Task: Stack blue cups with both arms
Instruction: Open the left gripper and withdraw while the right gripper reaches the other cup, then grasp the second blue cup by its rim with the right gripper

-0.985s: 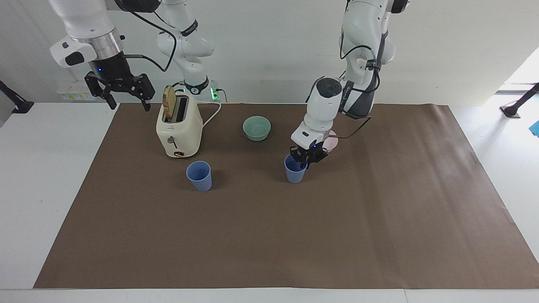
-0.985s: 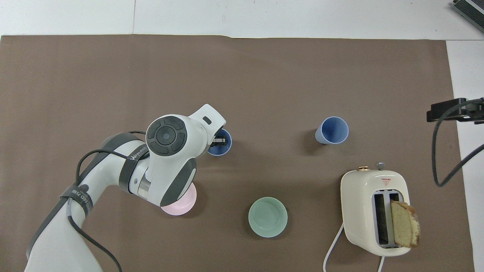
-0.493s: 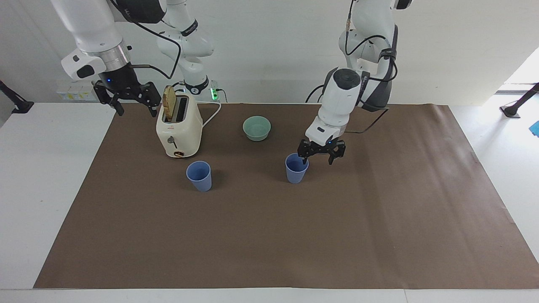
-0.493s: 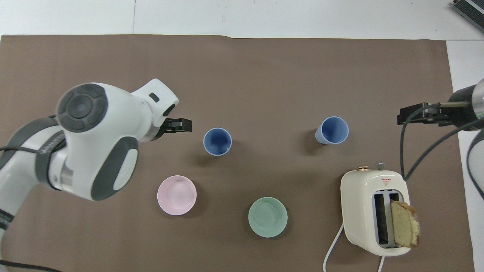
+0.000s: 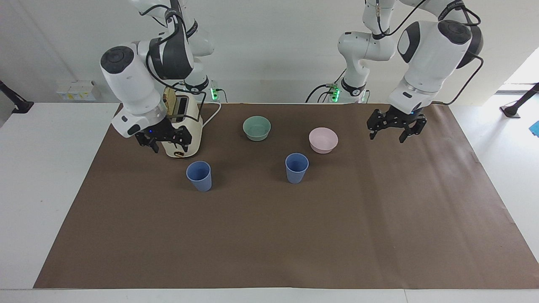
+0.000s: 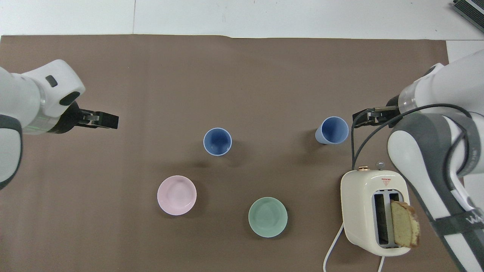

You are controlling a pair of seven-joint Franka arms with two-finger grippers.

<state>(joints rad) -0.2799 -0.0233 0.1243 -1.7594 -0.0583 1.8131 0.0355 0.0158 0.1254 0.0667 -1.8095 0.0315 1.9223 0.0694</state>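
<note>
Two blue cups stand upright and apart on the brown mat. One cup is mid-table, and the other cup stands toward the right arm's end, just farther from the robots than the toaster. My left gripper hangs open and empty over the mat toward the left arm's end, well apart from both cups. My right gripper is open and empty, well above the mat beside the toaster and close to the cup at that end without touching it.
A cream toaster holds a slice of bread, and its cord trails toward the robots. A mint-green bowl and a pink bowl sit nearer the robots than the cups.
The left gripper opened, let go of the mid-table cup and drew back toward its own end, uncovering the pink bowl. The right arm swung down and in beside the toaster.
</note>
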